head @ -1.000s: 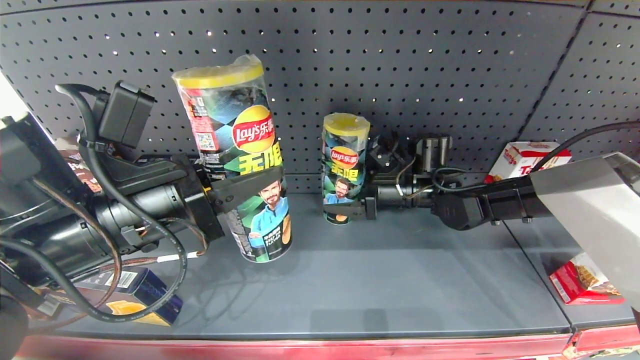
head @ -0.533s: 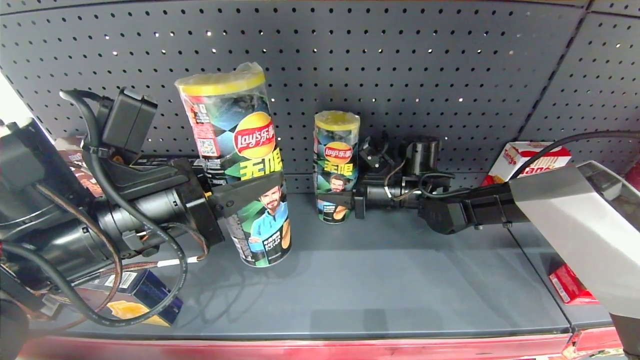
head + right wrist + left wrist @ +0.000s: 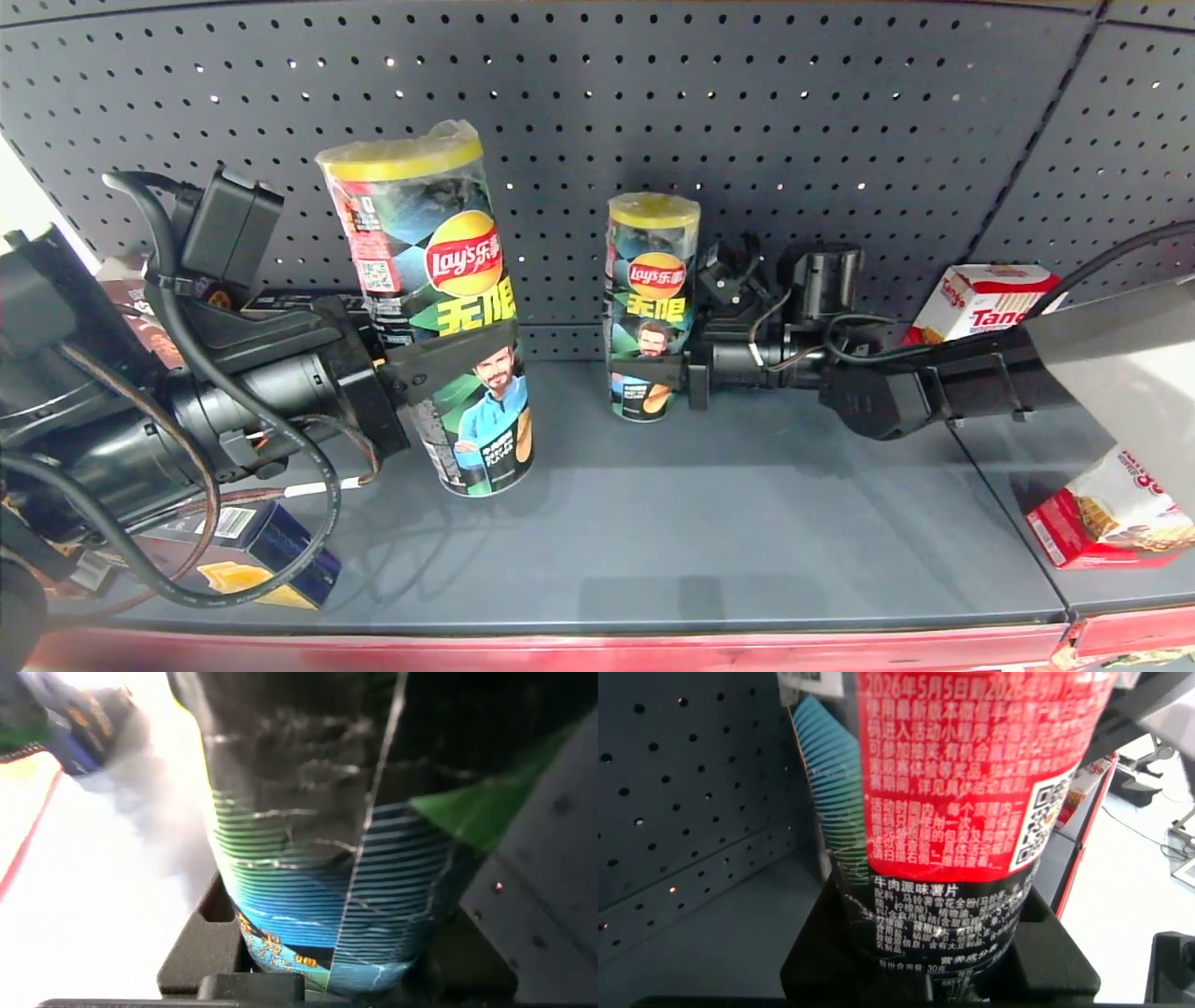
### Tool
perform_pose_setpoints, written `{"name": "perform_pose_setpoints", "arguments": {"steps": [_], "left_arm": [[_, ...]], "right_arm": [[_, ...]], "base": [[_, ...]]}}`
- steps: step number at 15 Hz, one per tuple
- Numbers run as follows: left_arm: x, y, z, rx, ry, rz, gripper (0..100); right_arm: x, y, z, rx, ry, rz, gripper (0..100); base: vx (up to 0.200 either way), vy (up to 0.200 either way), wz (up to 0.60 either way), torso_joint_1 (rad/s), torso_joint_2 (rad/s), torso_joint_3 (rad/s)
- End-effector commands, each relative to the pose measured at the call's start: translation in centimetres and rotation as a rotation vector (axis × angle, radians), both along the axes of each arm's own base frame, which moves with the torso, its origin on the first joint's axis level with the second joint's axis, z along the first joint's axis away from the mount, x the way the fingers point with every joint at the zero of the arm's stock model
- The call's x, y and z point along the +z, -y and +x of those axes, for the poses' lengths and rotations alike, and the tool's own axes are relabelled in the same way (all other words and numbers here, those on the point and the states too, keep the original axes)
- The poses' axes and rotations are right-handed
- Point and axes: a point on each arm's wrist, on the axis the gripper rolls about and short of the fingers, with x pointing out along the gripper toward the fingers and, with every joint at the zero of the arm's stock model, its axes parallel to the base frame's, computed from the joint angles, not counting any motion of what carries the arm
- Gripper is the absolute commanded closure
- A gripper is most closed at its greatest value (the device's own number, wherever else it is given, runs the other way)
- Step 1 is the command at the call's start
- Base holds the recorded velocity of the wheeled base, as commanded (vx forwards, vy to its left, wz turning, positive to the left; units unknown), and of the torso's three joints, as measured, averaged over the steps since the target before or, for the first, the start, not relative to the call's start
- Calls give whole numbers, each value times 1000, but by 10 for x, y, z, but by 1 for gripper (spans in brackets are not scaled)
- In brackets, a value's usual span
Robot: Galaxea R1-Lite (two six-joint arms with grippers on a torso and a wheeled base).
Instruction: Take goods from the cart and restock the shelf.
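Two yellow-lidded chip cans with green and black wrap stand over the grey shelf [image 3: 747, 523]. The bigger-looking near can [image 3: 439, 308] tilts slightly at the left, and my left gripper [image 3: 448, 355] is shut on its lower half; the left wrist view shows its red label panel [image 3: 957, 775] between the jaws. The farther can [image 3: 651, 303] is upright near the pegboard, held low by my right gripper [image 3: 658, 373], which is shut on it. The right wrist view shows that can [image 3: 346, 877] close up between the jaws.
A perforated grey pegboard [image 3: 747, 121] backs the shelf. A white and red box [image 3: 985, 303] leans at the back right, a red snack pack [image 3: 1102, 532] lies at the front right, and a dark blue box [image 3: 257, 560] lies at the front left. A red strip [image 3: 560, 653] edges the shelf front.
The far can shifted a little left, then back right, and the right gripper, open before, has now shut on it. The left can shifted a little left and down.
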Motion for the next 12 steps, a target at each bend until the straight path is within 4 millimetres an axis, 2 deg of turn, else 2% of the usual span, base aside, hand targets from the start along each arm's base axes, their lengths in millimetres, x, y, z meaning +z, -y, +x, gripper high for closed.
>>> {"name": "perform_pose_setpoints", "arguments": {"steps": [1, 2, 4, 5, 6, 7, 8, 9, 12], "left_arm": [[0, 0, 0, 0, 2, -1, 100], [0, 0, 0, 1, 2, -1, 100], [0, 0, 0, 0, 0, 0, 100], [0, 0, 0, 0, 0, 0, 100], [0, 0, 0, 1, 0, 0, 100], [0, 0, 0, 0, -1, 0, 100], [0, 0, 0, 0, -1, 0, 100], [0, 0, 0, 0, -1, 0, 100], [0, 0, 0, 1, -1, 0, 100]], "right_arm": [[32, 13, -32, 10, 35, 20, 100], [39, 23, -53, 12, 43, 21, 100], [38, 34, -83, 18, 70, 36, 100], [38, 34, -83, 18, 70, 36, 100], [26, 47, -111, 23, 76, 40, 100], [16, 50, -126, 21, 69, 34, 100], [16, 50, -127, 21, 67, 33, 100], [0, 47, -147, 18, 68, 33, 100], [-21, 48, -151, 20, 46, 19, 100]], "base": [[0, 0, 0, 0, 0, 0], [0, 0, 0, 0, 0, 0], [0, 0, 0, 0, 0, 0], [0, 0, 0, 0, 0, 0], [0, 0, 0, 0, 0, 0], [0, 0, 0, 0, 0, 0], [0, 0, 0, 0, 0, 0], [0, 0, 0, 0, 0, 0], [0, 0, 0, 0, 0, 0]]}}
